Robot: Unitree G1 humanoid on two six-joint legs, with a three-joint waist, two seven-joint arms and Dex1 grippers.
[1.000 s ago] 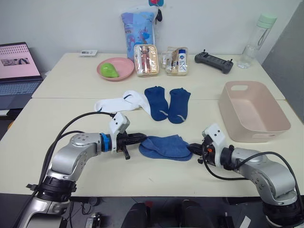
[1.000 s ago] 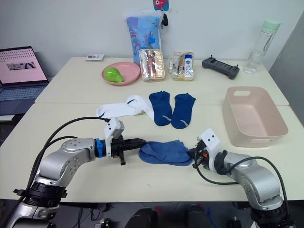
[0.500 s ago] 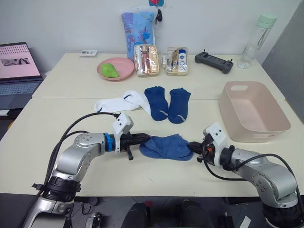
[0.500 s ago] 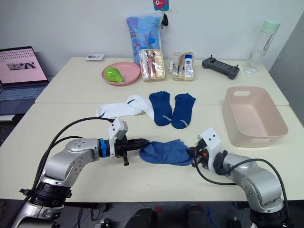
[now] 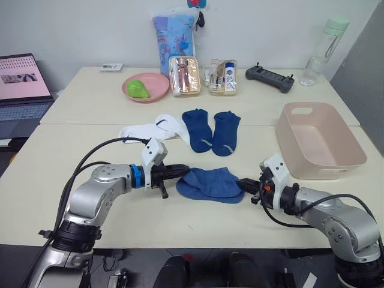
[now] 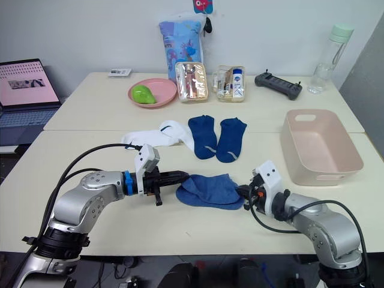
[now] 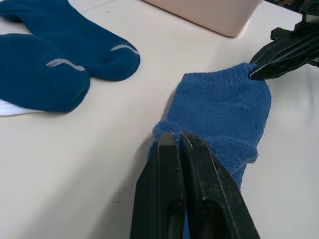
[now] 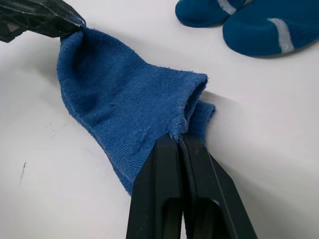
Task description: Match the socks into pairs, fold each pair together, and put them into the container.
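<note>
Two blue socks (image 5: 210, 184) lie layered together on the near table, stretched between my grippers. My left gripper (image 5: 183, 172) is shut on their left end, seen close in the left wrist view (image 7: 177, 138). My right gripper (image 5: 245, 186) is shut on the cuff end (image 8: 180, 139). Behind them lie two dark blue socks (image 5: 198, 129) (image 5: 226, 132) side by side. Just left of those is a white pair (image 5: 150, 129). The pale pink container (image 5: 318, 141) stands at the right, with nothing in it.
The far table holds a pink plate (image 5: 146, 87) with a green fruit, two clear zip pouches (image 5: 185, 75) (image 5: 221, 77), a black controller (image 5: 270, 78), a water bottle (image 5: 324, 51) and a blue bag (image 5: 174, 33). A laptop (image 5: 21, 87) sits far left.
My left gripper has pushed slightly right onto the blue socks' left end, which now bunches up a little. The right gripper has stayed about where it was, still holding the cuff.
</note>
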